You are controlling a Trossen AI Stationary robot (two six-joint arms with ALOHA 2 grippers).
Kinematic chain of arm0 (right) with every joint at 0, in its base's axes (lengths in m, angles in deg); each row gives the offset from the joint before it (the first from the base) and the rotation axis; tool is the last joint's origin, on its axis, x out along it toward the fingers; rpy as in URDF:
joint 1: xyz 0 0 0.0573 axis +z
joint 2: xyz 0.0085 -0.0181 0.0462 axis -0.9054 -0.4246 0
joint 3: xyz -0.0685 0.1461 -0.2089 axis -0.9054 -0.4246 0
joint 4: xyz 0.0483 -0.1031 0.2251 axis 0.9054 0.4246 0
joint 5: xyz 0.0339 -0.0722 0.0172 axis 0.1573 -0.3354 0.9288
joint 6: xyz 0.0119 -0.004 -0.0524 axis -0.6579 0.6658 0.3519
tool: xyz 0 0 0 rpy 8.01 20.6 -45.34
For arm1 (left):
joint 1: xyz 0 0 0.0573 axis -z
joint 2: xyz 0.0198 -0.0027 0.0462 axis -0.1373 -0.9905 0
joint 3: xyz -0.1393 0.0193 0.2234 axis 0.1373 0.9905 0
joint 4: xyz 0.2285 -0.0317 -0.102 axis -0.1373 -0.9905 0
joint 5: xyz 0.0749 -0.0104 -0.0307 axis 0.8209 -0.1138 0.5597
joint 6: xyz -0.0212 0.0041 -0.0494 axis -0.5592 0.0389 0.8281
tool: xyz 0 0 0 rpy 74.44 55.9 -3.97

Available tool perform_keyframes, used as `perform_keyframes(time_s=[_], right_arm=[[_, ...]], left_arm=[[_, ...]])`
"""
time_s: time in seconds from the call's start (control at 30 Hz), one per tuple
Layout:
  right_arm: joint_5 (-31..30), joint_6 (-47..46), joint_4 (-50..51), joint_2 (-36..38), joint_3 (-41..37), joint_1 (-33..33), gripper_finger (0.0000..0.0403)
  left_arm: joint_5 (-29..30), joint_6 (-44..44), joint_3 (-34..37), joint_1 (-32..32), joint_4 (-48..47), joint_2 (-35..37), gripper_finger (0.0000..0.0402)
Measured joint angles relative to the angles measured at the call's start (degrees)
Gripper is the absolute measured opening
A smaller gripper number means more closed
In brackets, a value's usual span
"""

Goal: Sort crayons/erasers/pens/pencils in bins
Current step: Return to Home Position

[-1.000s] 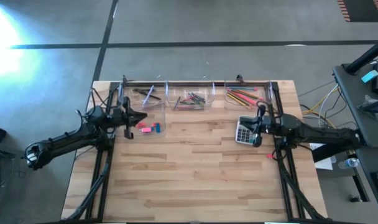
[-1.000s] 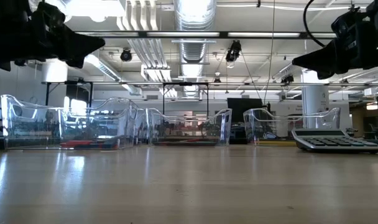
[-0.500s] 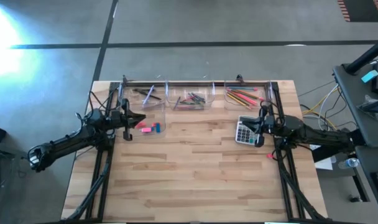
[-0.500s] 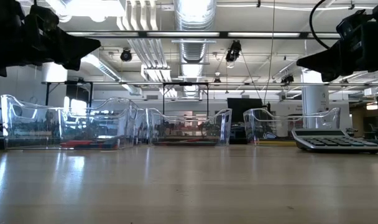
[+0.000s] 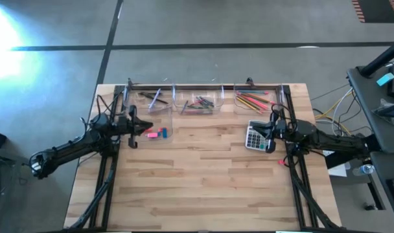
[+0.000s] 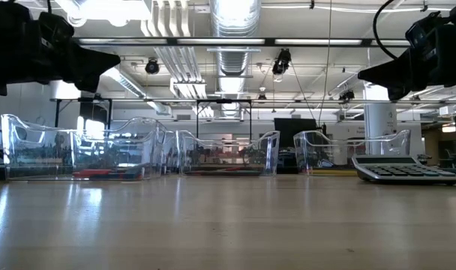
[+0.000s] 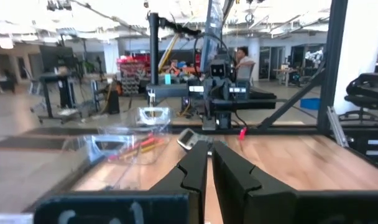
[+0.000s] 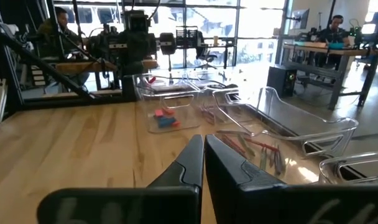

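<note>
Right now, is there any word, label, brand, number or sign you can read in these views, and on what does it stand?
Readable text: none in any view.
Calculator: key markings too small to read.
Bins: no label shows.
Dark bar at the bottom of the left wrist view: pale marks, too blurred to read.

Nothing legible anywhere (the calculator (image 5: 255,137) keys are too small).
</note>
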Motion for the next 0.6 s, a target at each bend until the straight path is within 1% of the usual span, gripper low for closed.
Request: perform_keyframes(time_s=[0.17, 0.33, 0.43, 0.6], right_arm=[[0.0, -0.3, 0.0, 0.0, 0.0, 0.0, 0.0008], [0.0, 4.7, 0.1, 0.0, 0.0, 0.0, 0.0008], [0.0, 5.9, 0.1, 0.0, 0.0, 0.0, 0.0008], [0.0, 1.5, 0.0, 0.0, 0.0, 0.0, 0.0008]], left_arm=[[-0.1, 0.3, 0.0, 0.0, -2.0, -1.2, 0.001], [-0.1, 0.2, 0.1, 0.0, -2.4, -2.1, 0.001], [-0.1, 0.2, 0.1, 0.0, -2.4, -2.4, 0.001], [0.1, 0.2, 0.1, 0.0, -2.4, -2.5, 0.001]])
